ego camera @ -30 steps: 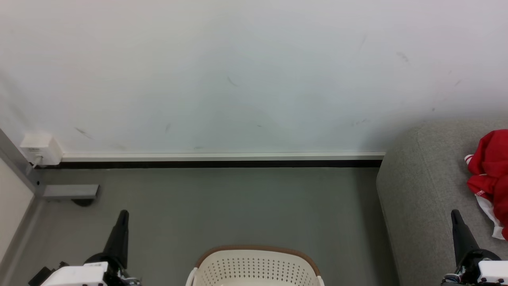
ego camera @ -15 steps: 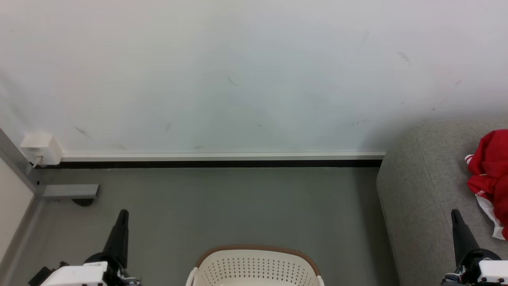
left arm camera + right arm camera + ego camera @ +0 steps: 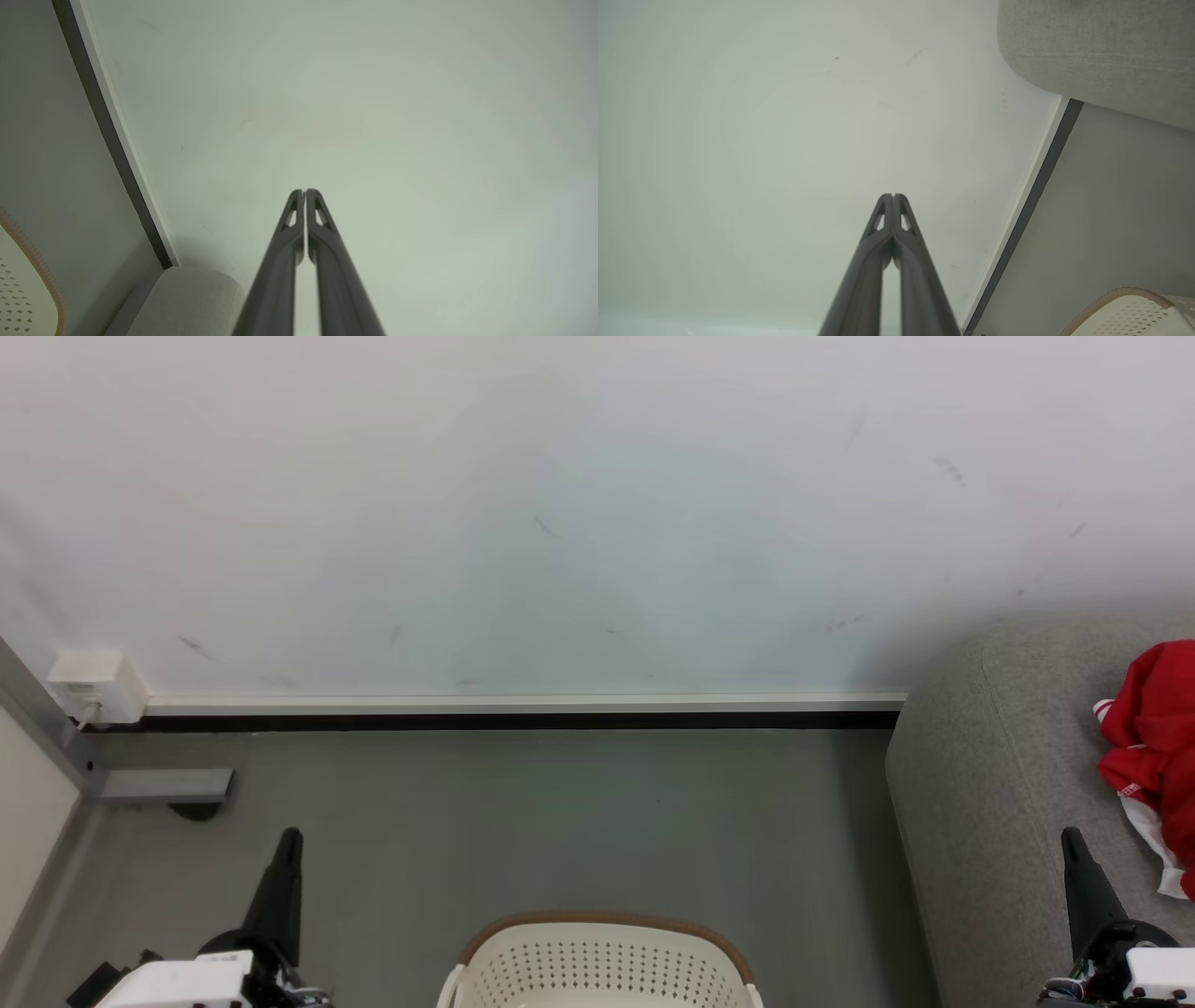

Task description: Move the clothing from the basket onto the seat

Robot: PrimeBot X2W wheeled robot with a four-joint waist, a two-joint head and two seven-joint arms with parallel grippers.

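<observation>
Red clothing (image 3: 1158, 747) with white trim lies on the grey seat (image 3: 990, 784) at the right edge of the head view. The cream basket (image 3: 602, 963) with a brown rim stands on the floor at the bottom centre; its inside is out of view. My left gripper (image 3: 289, 840) is shut and empty at the lower left, to the left of the basket. My right gripper (image 3: 1072, 840) is shut and empty at the lower right, in front of the seat. In the wrist views the left gripper (image 3: 304, 192) and right gripper (image 3: 893, 196) point at the wall, fingertips together.
A white wall (image 3: 560, 523) with a dark baseboard (image 3: 485, 721) runs behind the grey floor (image 3: 560, 821). A white socket box (image 3: 93, 686) and a grey bracket (image 3: 166, 786) sit at the far left by a door frame.
</observation>
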